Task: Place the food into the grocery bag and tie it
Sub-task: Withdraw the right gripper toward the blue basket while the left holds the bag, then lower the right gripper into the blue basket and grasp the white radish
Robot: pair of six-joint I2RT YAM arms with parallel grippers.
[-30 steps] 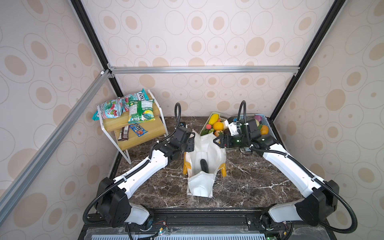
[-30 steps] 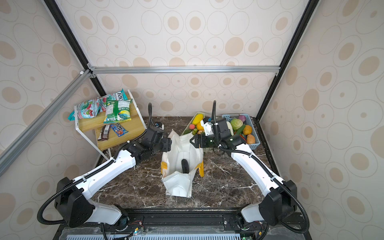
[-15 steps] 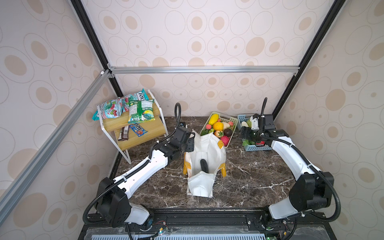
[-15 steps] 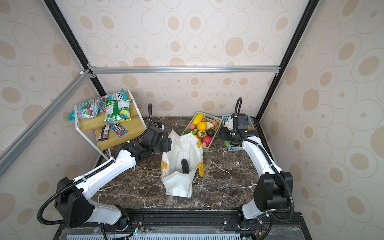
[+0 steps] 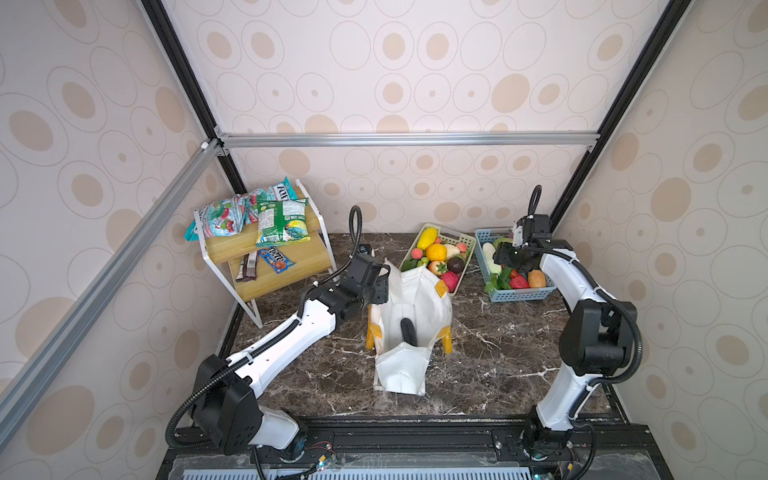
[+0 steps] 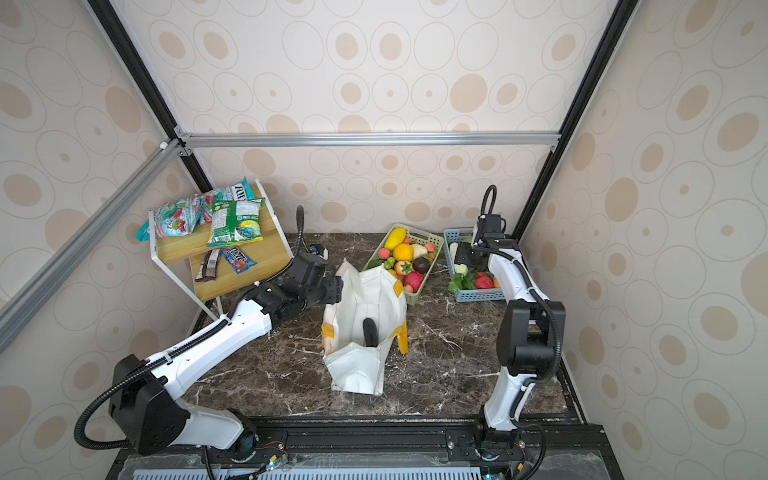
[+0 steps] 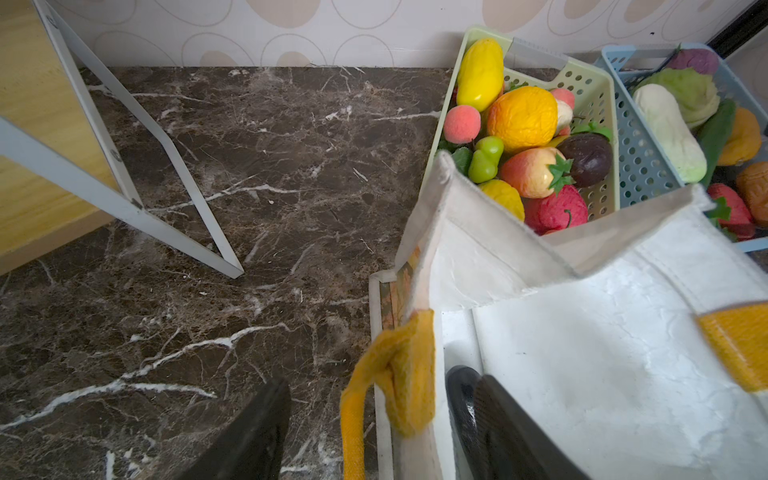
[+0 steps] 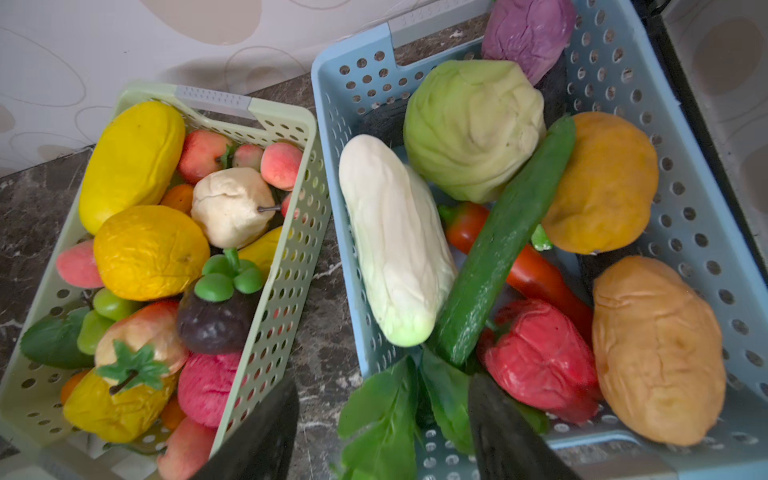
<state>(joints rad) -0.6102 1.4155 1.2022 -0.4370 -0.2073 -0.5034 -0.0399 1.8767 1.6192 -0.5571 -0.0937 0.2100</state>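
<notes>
a dark brown marble tabletop (image 5: 490, 353) sits inside walls papered with beige ovals. near its middle the grocery bag (image 5: 415, 291) stands open, white inside, with a dark eggplant (image 5: 408, 330) standing in it. the left gripper (image 5: 379, 286) is at the bag's rim on the side toward the shelf. in the left wrist view its fingers (image 7: 257, 432) are spread wide, one outside the bag and one inside, with the bag wall and a yellow handle (image 7: 407, 365) between them, not pinched. behind the bag, by the back wall, a pale green basket (image 5: 468, 243) holds fruit, and just beside it a blue basket (image 5: 519, 295) holds vegetables. the right gripper (image 8: 382, 380) hangs over the blue basket's side nearest the green one, jaws apart and holding nothing, with a leafy green (image 8: 386, 415) below them. in that basket a cucumber (image 8: 498, 249) lies slantwise between a long white vegetable (image 8: 395, 241) and a red pepper (image 8: 540, 353), with a pale cabbage (image 8: 473, 129) and a potato (image 8: 656, 349) near it. a two-tier wooden shelf (image 5: 286, 278) at the left carries snack packets (image 5: 282, 220).
</notes>
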